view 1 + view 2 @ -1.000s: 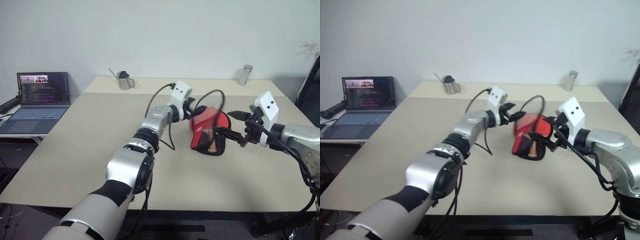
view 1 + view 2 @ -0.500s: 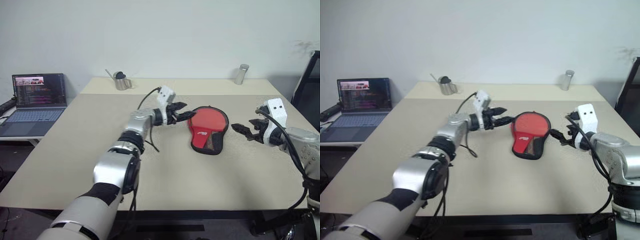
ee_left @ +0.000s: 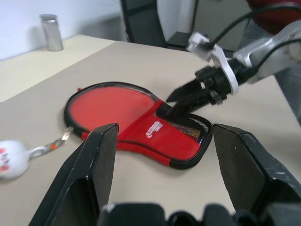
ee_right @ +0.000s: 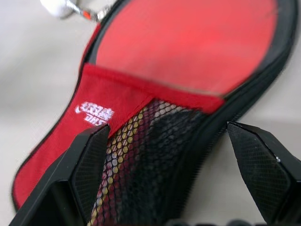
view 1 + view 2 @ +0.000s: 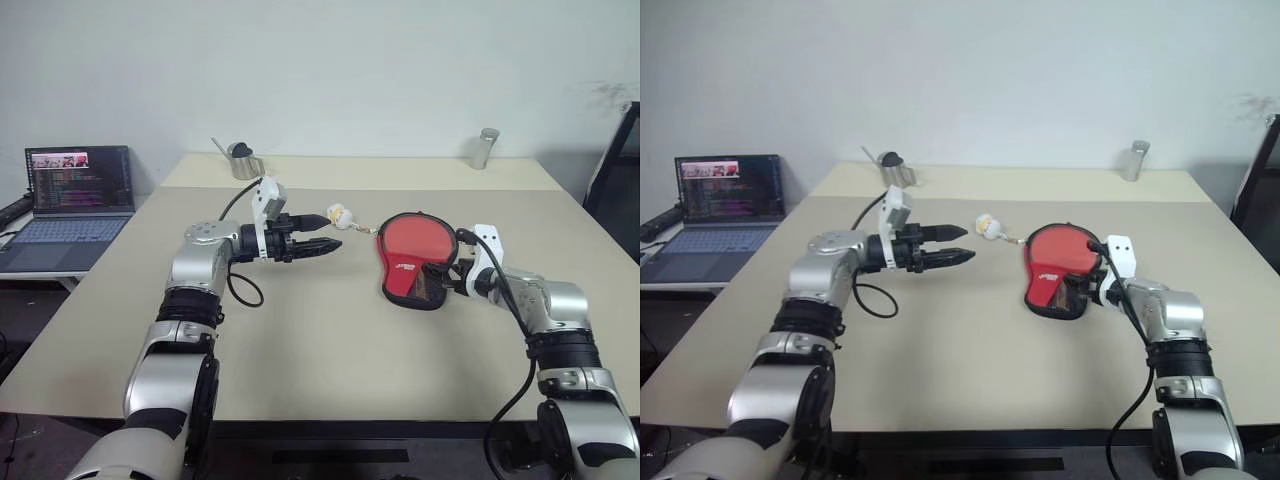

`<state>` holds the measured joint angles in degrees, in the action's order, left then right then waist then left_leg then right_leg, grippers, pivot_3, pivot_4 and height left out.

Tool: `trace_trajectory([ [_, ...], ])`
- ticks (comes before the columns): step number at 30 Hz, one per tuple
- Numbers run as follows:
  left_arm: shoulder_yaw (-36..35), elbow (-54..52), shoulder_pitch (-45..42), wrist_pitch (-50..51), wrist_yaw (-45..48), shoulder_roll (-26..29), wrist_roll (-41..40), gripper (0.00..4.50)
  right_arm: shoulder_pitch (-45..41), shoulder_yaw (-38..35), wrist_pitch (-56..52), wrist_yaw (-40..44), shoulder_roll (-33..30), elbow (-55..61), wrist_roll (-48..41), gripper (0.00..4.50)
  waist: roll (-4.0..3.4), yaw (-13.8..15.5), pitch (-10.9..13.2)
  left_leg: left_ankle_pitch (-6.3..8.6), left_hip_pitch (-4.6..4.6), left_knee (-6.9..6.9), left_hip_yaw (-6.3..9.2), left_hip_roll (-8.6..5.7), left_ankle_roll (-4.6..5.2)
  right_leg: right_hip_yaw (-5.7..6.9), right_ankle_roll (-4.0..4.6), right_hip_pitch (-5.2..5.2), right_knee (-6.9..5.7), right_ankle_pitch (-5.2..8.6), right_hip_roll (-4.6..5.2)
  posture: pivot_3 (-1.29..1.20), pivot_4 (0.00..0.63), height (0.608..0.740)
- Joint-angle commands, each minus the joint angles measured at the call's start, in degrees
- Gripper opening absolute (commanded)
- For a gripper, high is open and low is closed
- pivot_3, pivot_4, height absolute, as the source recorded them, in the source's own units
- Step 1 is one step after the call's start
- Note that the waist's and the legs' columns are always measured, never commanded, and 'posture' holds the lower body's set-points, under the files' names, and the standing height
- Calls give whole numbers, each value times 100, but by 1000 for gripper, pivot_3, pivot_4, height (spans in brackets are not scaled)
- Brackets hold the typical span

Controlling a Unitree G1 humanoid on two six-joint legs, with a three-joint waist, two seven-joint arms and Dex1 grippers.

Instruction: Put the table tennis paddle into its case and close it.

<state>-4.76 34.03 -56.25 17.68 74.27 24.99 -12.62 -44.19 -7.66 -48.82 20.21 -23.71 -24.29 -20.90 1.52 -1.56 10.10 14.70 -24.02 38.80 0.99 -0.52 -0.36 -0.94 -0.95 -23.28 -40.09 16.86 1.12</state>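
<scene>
One case [image 5: 413, 258], soft fabric zip cover in paddle outline, black-edged, lying flat near the middle of the table [image 5: 330, 390]. Upper face red with white logo and a black mesh pocket [image 4: 155, 155] at the narrow end. Something dark and wood-toned shows through the mesh; whether that is the paddle's handle cannot be told, and how far the zip is drawn cannot be told either.

Handling, as judged: light, limp, apt to fold or slide on the smooth tabletop if pushed from one side; the bound black edge and the narrow handle end offer the firmest hold. A rigid bat inside would stiffen the round part.

Attached item: small white charm [image 5: 337, 212] on a short chain, resting on the table just beside the round end.

Left gripper [image 5: 318, 246]: well apart from the case, pointing toward it, jaws spread, nothing held.

Right gripper [image 5: 451, 279]: at the mesh-pocket end, fingers [image 4: 89, 160] spread wide to either side of the pocket, nothing clamped; contact with the edge cannot be told.
</scene>
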Motion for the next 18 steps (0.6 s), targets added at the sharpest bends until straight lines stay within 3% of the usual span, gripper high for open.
trace_trajectory([
  [1,11,-516,38,173,-193,97,-174,3433,-281,-12,588,20,44,-445,232,4325,0,-6,0,0,0,1,-1,0,0,-1,0,0,0,0,0,0,150,740],
  [9,84,-665,39,236,-411,115,-280,3433,-511,-72,1369,-83,206,-1058,566,4325,-1,-31,-1,0,8,1,-4,3,0,-3,0,0,-12,-1,-2,0,150,740],
  [18,180,-825,117,341,-375,235,-415,3433,97,38,690,398,-277,532,554,4325,-1,-25,0,0,7,0,-6,3,0,-4,0,0,-9,-1,-2,0,150,740],
])
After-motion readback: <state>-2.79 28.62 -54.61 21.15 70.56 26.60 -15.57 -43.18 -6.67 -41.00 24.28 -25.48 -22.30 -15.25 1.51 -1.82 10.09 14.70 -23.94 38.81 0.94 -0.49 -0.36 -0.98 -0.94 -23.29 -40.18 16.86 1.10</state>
